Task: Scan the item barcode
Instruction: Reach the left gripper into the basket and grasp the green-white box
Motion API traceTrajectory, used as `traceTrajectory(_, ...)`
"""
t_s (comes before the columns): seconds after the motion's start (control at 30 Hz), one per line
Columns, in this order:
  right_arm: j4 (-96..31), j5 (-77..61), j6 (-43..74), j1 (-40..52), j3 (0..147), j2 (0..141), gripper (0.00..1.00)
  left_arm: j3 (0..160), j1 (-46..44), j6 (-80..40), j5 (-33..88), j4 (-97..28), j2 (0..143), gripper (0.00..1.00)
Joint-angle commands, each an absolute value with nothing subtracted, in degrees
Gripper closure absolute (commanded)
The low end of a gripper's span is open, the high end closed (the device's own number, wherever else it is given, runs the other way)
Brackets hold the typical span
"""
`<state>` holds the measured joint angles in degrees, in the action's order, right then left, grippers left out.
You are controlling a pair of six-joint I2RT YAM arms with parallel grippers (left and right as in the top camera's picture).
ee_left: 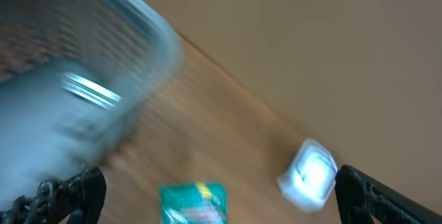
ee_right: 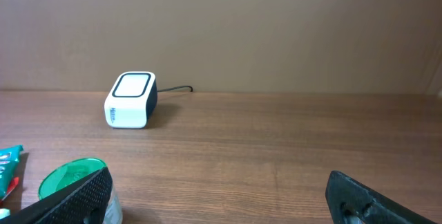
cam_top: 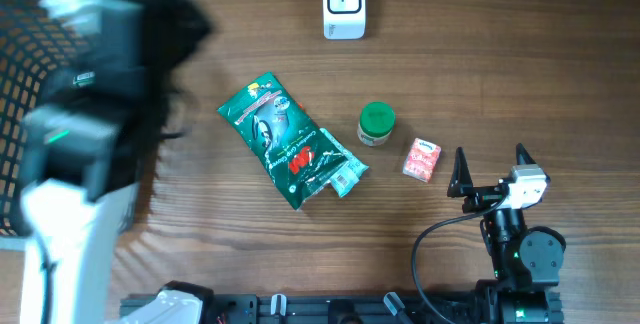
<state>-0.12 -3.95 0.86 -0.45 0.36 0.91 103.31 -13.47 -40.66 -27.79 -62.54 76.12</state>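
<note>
left gripper (ee_left: 219, 177) spread wide | right gripper (cam_top: 490, 167) spread wide | boxy white scanner (cam_top: 343, 4) | crinkled green pouch (cam_top: 285, 139)

Wooden table (cam_top: 540, 54): white scanner (cam_top: 343, 4) at twelve o'clock, green pouch (cam_top: 285, 139) near centre, green-lidded jar (cam_top: 376, 124) and pink box (cam_top: 422, 159) toward three, plastic basket (cam_top: 15, 84) at nine.

A green pouch (cam_top: 285, 142), green-lidded jar (cam_top: 376, 124) and pink box (cam_top: 422, 159) lie well apart from the white scanner (cam_top: 343, 4).
</note>
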Motion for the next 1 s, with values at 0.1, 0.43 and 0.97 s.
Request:
traceTrajectory(0.1, 0.01, -3.16, 1.58, -0.71, 0.34, 0.82, 0.00, 103.39, 17.54, -45.54, -22.68, -64.77, 75.96, 0.00)
traceTrajectory(0.43, 0.01, -3.16, 1.58, -0.71, 0.34, 0.82, 0.01, 103.28, 31.07, -51.57, -6.15, -67.40, 96.68, 0.00)
traceTrajectory(0.97, 0.01, -3.16, 1.58, -0.71, 0.34, 0.82, 0.00, 103.28, 27.35, -60.53, -5.80, -57.69, 120.60, 0.00)
